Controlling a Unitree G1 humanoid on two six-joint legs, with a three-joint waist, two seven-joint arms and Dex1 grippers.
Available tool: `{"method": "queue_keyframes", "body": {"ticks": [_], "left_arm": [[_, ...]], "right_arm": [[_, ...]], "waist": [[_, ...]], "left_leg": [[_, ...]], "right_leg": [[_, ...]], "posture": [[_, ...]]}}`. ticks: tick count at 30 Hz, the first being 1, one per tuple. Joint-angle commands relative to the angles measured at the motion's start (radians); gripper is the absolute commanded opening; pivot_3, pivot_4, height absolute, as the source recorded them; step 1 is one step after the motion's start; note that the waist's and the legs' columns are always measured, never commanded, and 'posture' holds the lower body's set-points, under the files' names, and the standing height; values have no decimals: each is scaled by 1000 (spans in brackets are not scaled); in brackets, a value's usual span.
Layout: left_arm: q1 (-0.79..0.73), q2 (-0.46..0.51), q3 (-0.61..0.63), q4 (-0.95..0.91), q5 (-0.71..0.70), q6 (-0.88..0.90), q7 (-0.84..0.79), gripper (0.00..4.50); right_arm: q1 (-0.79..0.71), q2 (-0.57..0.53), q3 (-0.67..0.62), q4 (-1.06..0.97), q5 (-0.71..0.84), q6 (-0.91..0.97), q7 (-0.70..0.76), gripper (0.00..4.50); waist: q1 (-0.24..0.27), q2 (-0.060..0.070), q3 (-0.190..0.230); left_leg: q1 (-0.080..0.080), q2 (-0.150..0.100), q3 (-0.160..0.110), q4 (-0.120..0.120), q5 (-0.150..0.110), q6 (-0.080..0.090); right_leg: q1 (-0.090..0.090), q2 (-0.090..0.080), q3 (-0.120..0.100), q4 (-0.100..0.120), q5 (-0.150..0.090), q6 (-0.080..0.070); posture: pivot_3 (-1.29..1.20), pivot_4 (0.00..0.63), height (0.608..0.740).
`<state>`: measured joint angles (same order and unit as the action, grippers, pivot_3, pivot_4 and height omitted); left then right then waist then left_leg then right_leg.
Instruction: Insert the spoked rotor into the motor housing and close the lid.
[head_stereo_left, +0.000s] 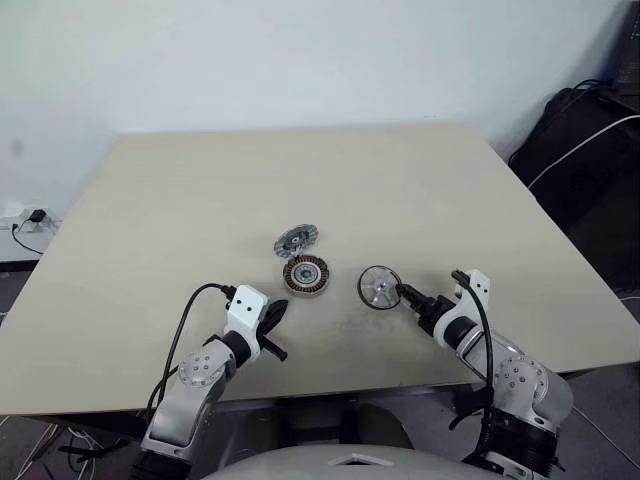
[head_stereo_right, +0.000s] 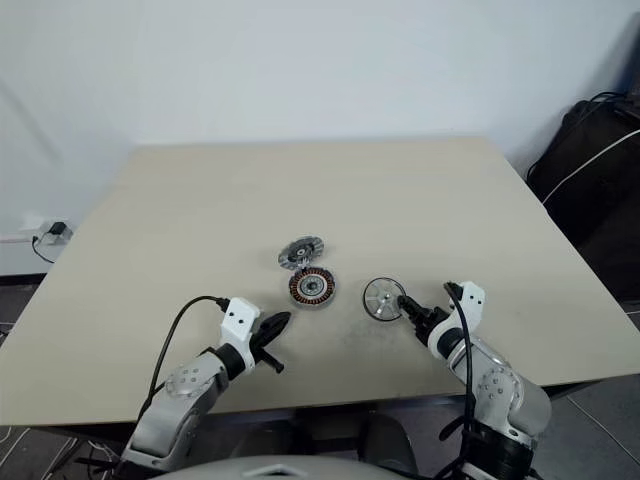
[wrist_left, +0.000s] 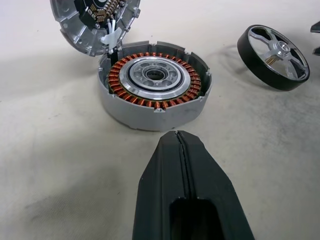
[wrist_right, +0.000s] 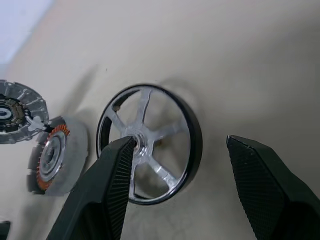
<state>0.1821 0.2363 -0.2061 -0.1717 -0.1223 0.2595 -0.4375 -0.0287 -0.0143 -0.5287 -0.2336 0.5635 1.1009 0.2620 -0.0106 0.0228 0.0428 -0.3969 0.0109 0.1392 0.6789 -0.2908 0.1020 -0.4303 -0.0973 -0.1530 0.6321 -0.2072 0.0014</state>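
In the left eye view, the spoked rotor sits tilted at centre-right of the desk, just ahead of the right gripper and right of the motor housing. In the left wrist view, the left gripper (jaws pressed together, empty) faces the housing, with the lid propped at its far rim. In the right wrist view, the right jaws stand part open around the rotor, so the right arm is clearly nearer.

Left claw pressed closed, right claw part open, both low.

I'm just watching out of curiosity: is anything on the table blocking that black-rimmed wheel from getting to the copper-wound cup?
Nothing visible does. Bare table lies between the spoked rotor and the motor housing; the lid leans on the housing's far edge.
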Motion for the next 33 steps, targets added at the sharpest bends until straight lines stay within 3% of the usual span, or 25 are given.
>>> {"method": "queue_keyframes", "body": {"ticks": [1,21,25,30,33], "left_arm": [[-3,1,2,-55,-4,0,0,0],[3,0,9,-76,-5,6,18,0],[-2,0,7,-68,-4,4,19,0],[-3,2,6,-66,-4,3,17,0],[-4,3,6,-65,-3,4,16,0]], "right_arm": [[-30,6,-3,22,57,-8,-5,3148],[-28,14,59,71,147,-17,-75,3148],[-19,16,53,64,159,-21,-95,2284],[-8,20,51,49,180,-20,-110,598],[2,30,57,26,202,-12,-124,494]], "waist": [[0,0,0],[0,2,-1],[0,2,-1],[0,2,-1],[0,2,-1]], "left_leg": [[0,0,0,0,0,0],[0,0,0,0,0,0],[0,0,0,0,0,0],[0,0,0,0,0,0],[0,0,0,0,0,0]], "right_leg": [[0,0,0,0,0,0],[0,0,0,-1,1,1],[0,0,0,-1,1,1],[0,0,0,-1,1,1],[0,0,0,-1,1,1]], "posture": [[0,0,740],[0,0,740],[0,0,740],[0,0,740],[0,0,740]]}}
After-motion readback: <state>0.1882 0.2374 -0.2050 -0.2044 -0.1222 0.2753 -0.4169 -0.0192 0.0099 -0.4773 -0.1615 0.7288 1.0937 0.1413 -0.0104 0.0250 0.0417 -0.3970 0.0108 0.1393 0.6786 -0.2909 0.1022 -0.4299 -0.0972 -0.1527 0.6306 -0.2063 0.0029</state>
